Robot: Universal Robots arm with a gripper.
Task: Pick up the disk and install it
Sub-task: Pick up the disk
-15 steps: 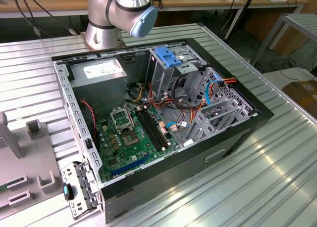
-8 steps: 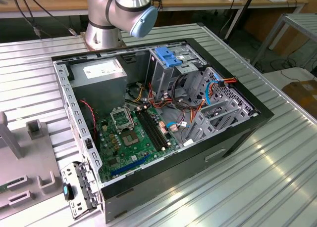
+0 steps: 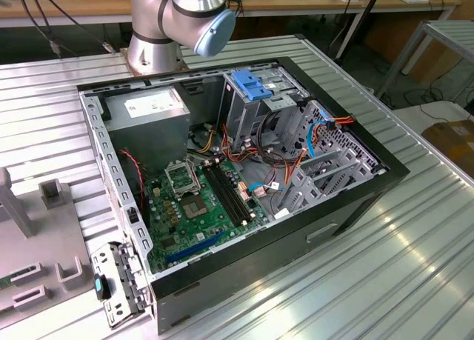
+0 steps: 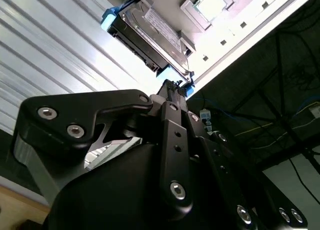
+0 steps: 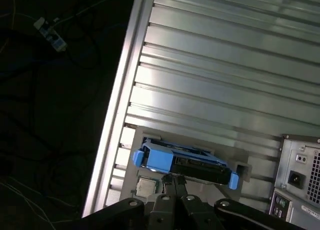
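In both wrist views the disk [image 4: 150, 32] [image 5: 186, 161] is a dark drive with a white label and bright blue carrier rails. It rests on a grey fixture plate [image 5: 131, 140] near the edge of the ribbed metal table. My gripper [image 4: 176, 87] [image 5: 173, 181] has its two black fingers pressed together with nothing between them. In the image the tips line up with the disk's long edge, between the blue rail ends; whether they touch it I cannot tell.
In the exterior view the open computer case [image 3: 355, 199] lies on the table with motherboard, cables and a drive cage with a blue latch plate [image 3: 252, 84]. The arm's base [image 3: 178, 21] stands behind it. Grey fixtures [image 3: 44, 229] lie at the exterior view's left. The table edge [image 5: 117, 115] drops to a dark floor.
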